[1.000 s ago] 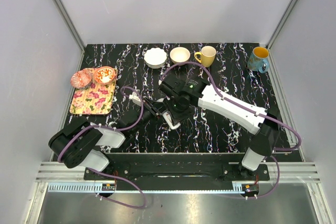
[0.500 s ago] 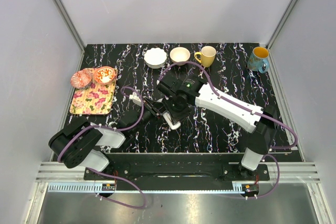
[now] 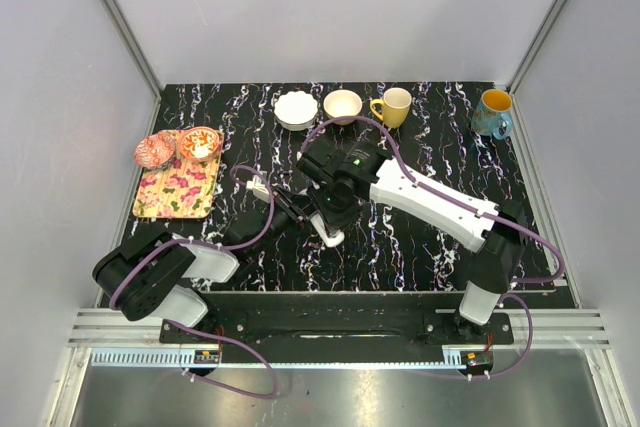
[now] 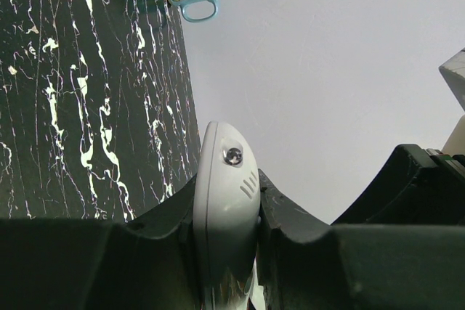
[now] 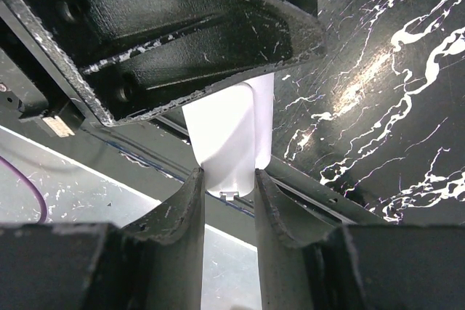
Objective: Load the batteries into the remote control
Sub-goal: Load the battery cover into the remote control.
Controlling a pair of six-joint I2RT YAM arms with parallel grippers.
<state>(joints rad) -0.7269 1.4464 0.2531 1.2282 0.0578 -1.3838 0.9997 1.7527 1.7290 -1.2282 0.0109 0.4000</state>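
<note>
The remote control (image 3: pixel 329 237) is a slim white bar held above the table's middle between both grippers. My left gripper (image 3: pixel 298 210) is shut on it; in the left wrist view its rounded end with a small emitter (image 4: pixel 225 194) stands out between my left gripper's (image 4: pixel 227 190) jaws. My right gripper (image 3: pixel 326 221) is shut on the remote's other end (image 5: pixel 229 143), where a small latch tab shows just past my right gripper's (image 5: pixel 229 178) jaws. I cannot tell whether that part is the body or its cover. No batteries can be made out.
A white bowl (image 3: pixel 296 109), a cream bowl (image 3: pixel 343 104) and a yellow mug (image 3: pixel 393 106) stand along the back. A blue butterfly mug (image 3: pixel 493 113) is at the back right. A floral tray (image 3: pixel 178 190) at the left carries an orange bowl (image 3: pixel 200 143) and a pink bowl (image 3: pixel 153 151).
My right arm has shifted slightly left, and the remote's white end has stayed where it was. My left arm has stayed put.
</note>
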